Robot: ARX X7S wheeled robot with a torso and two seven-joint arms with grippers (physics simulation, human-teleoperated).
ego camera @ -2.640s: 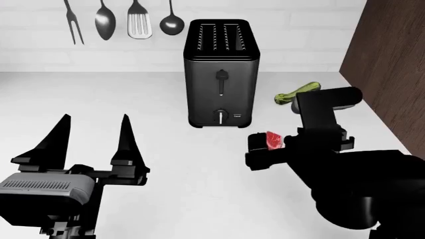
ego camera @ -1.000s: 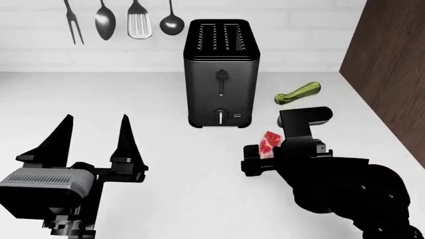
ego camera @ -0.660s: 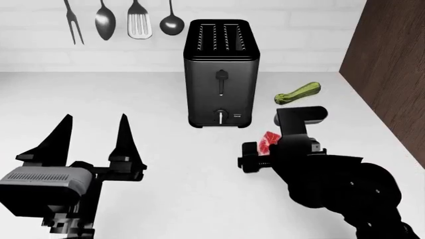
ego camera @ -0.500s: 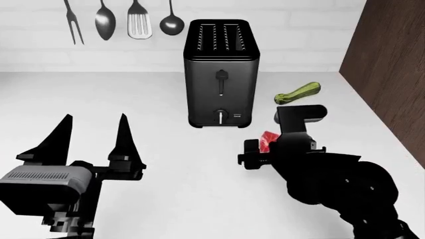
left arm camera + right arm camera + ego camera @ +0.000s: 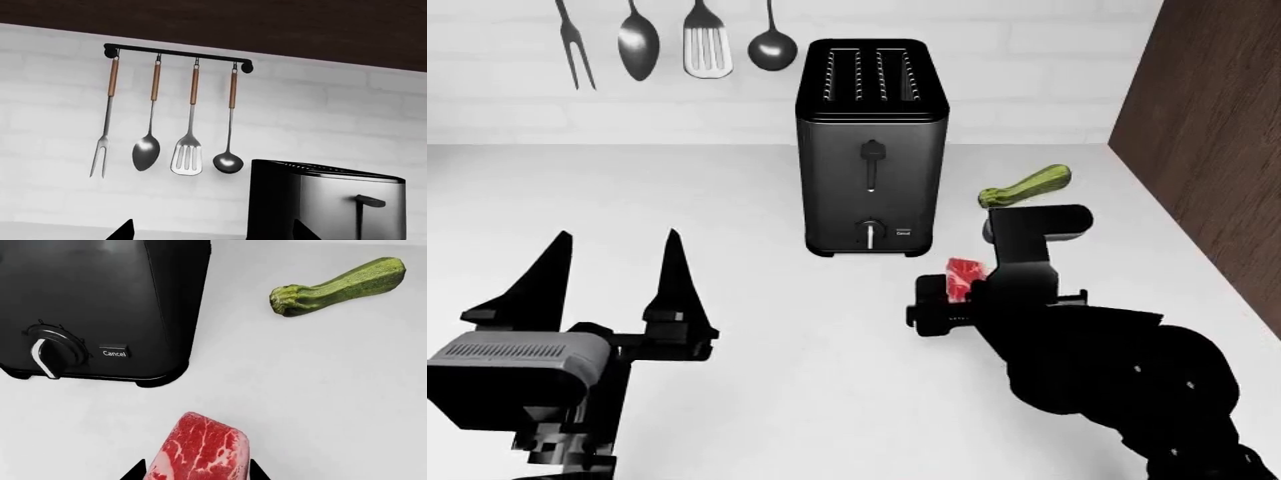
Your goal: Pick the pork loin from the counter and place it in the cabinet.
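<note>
The pork loin, a small pink-red slice with white marbling, sits between my right gripper's fingers just in front of the toaster's right corner, over the white counter. In the right wrist view the pork loin fills the gap between the two black fingertips of the right gripper, which press on its sides. My left gripper is open and empty above the counter's left part. In the left wrist view only the tips of the left gripper show.
A black toaster stands at the back centre. A green zucchini lies to its right; it also shows in the right wrist view. The dark brown cabinet side rises at the right. Several utensils hang on the wall.
My right gripper has shifted left and closed in around the pork loin, which now sits slightly higher in the head view. The left arm has barely moved.
</note>
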